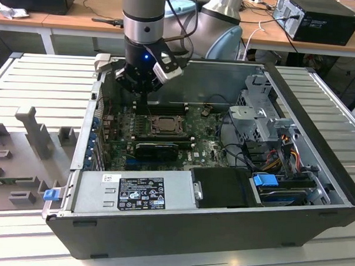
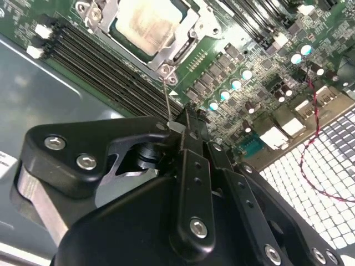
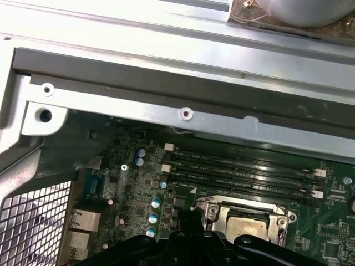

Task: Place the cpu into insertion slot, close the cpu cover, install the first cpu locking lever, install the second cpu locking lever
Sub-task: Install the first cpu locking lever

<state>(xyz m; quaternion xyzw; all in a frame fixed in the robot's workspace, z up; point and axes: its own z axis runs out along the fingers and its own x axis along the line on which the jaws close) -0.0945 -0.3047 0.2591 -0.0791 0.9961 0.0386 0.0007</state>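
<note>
Working the locking lever (image 2: 168, 98): gripper (image 2: 178, 125) looks pinched narrow on the thin wire's tip in the second wrist view; cpu (image 2: 148, 23) lies seated under the closed cpu cover (image 2: 206, 23), just beside the memory slots (image 2: 111, 61); my read: follow the lever's hinge arc, press low, tuck under its catch; side-load risks slip or bend.

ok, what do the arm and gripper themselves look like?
The silver-grey cylindrical arm has a pale blue joint cap, with black cables running alongside. Its black wrist section carries a glowing blue light and a white bracket. The matte black gripper has angular linkage fingers studded with silver screw heads.
</note>
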